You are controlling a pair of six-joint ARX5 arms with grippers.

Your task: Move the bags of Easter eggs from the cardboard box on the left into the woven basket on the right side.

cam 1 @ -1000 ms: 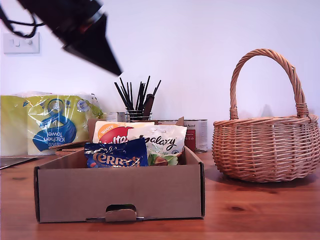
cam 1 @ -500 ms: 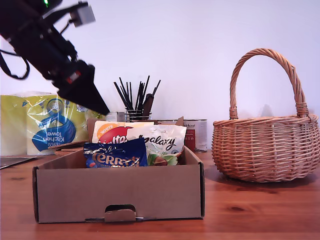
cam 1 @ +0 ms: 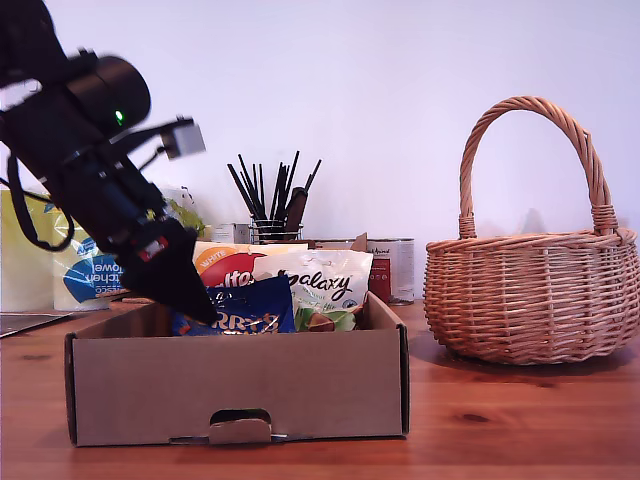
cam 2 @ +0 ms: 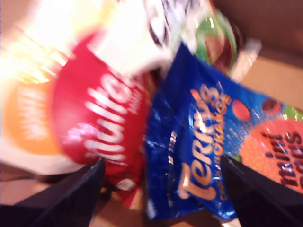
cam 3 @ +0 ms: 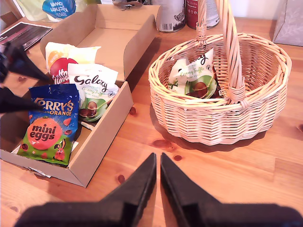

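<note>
The cardboard box (cam 1: 240, 385) (cam 3: 102, 127) stands at the exterior view's left and holds three bags of Easter eggs: a blue Terry's bag (cam 1: 255, 310) (cam 2: 203, 142) (cam 3: 49, 127), a Maltesers bag (cam 1: 228, 268) (cam 2: 94, 109) (cam 3: 61, 66) and a white Galaxy bag (cam 1: 325, 285) (cam 3: 92, 87). Another Galaxy bag (cam 3: 194, 75) lies inside the woven basket (cam 1: 530, 290) (cam 3: 213, 120). My first gripper (cam 1: 200, 310) (cam 2: 161, 163) (cam 3: 39, 92) is open, low in the box, its fingers straddling the top edge of the Terry's bag. My second gripper (cam 3: 157, 158) hangs shut above the table in front of the basket, holding nothing.
Behind the box stand a kitchen towel pack (cam 1: 95, 275), a wire holder of black pens (cam 1: 275, 205) and tins (cam 1: 400, 268) (cam 3: 168, 16). A dark magazine (cam 3: 23, 33) lies beside the box. Bare wooden table separates box and basket.
My first arm has swung down from the exterior view's upper left into the box, its fingertips now at the blue Terry's bag. The bags and basket have not moved.
</note>
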